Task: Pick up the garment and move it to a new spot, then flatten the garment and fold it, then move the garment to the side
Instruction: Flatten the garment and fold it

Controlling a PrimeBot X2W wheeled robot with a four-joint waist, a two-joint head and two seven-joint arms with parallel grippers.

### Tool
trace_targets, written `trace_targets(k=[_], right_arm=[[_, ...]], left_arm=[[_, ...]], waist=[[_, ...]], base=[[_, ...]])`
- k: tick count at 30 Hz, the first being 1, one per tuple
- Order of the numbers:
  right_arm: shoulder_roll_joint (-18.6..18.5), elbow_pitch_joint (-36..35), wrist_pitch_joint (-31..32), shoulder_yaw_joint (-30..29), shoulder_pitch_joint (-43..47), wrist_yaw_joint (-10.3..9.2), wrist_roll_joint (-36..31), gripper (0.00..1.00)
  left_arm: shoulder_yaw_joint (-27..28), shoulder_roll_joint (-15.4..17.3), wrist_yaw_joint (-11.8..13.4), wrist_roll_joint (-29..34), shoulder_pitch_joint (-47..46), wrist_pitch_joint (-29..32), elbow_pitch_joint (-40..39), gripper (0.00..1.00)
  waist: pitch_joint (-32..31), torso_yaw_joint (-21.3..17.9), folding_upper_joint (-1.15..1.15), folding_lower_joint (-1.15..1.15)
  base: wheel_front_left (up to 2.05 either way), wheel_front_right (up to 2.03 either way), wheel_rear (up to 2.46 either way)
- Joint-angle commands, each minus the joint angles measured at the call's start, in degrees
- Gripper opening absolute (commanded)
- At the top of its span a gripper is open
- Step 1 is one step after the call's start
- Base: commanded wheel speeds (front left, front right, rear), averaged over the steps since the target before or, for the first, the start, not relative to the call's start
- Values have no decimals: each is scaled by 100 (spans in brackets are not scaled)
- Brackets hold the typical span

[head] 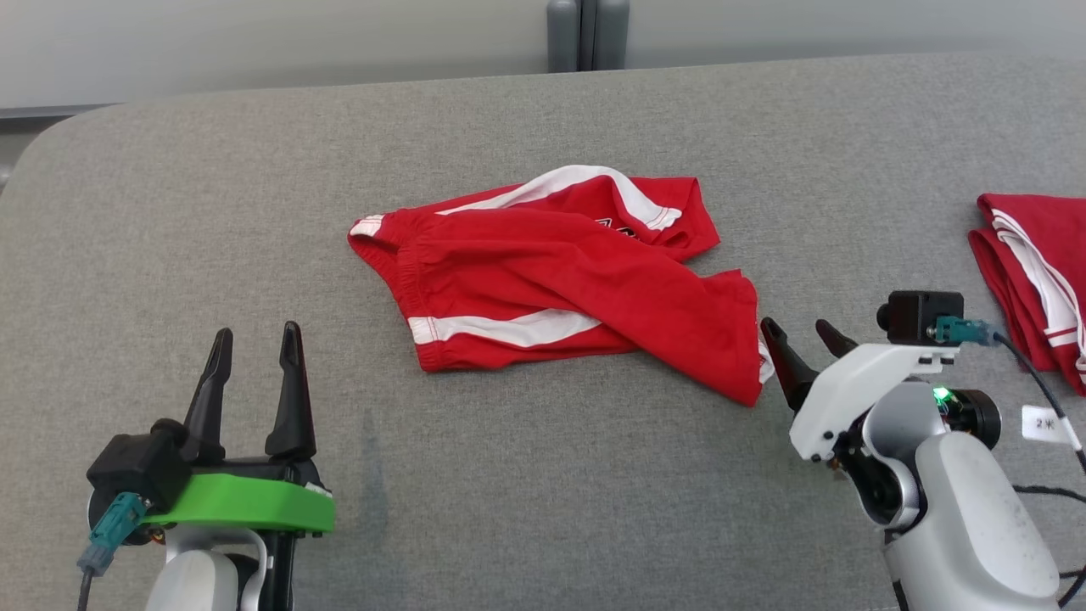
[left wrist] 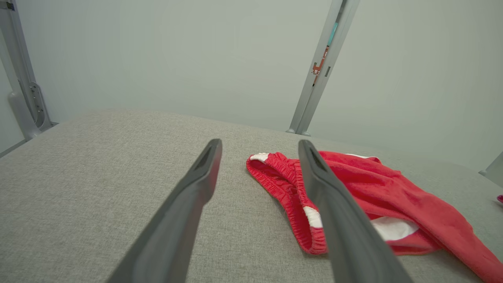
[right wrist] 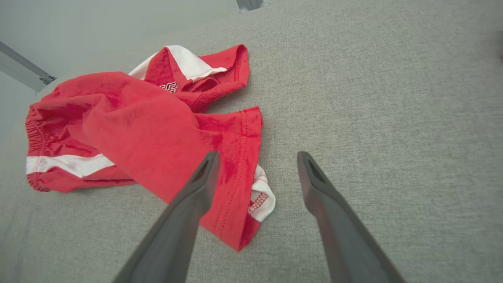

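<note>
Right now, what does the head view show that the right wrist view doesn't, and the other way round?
Head view adds: the left end effector, open and apart from the cloth, a second red-and-white garment at the far right, and a white label near it.
Right wrist view adds: the red stitching on the white hem corner up close.
Shared: the crumpled red shorts on the grey table, and the right end effector, open beside the shorts' hem.
</note>
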Motion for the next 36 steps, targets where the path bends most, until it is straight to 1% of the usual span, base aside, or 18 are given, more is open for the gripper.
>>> trace_targets(k=[1,3,6,10,16,22,29,36], right_arm=[[7,97,286,-62,-232,-3,-55,100],[22,231,578,-147,-467,-3,-137,100],[39,477,826,-273,-758,-4,-253,100],[61,816,1097,-302,-1103,-3,-370,100],[70,1167,1131,-136,-1330,-4,-334,100],[72,1421,976,56,-1464,-3,-117,100],[72,1470,744,410,-1584,-4,229,100],[74,1433,570,420,-1645,-3,84,100]], left_arm=[[34,-31,-29,76,-85,-13,6,100],[41,-59,-46,81,-133,-13,9,100],[22,-82,-60,88,-184,-13,35,100],[27,-122,-66,12,-261,-13,82,100],[-63,-67,-69,-30,-286,-13,56,100],[-142,1,-71,-64,-350,-13,85,100],[-171,56,-71,-114,-373,-13,81,100],[-192,48,-71,-106,-391,-13,45,100]], waist=[[68,41,0,0],[135,72,0,0],[220,124,0,0],[316,195,0,0],[404,265,0,0],[446,293,0,0],[469,293,0,0],[490,325,0,0]], base=[[0,0,0],[0,0,0],[0,0,0],[0,0,0],[0,0,0],[0,0,0],[0,0,0],[0,0,0]])
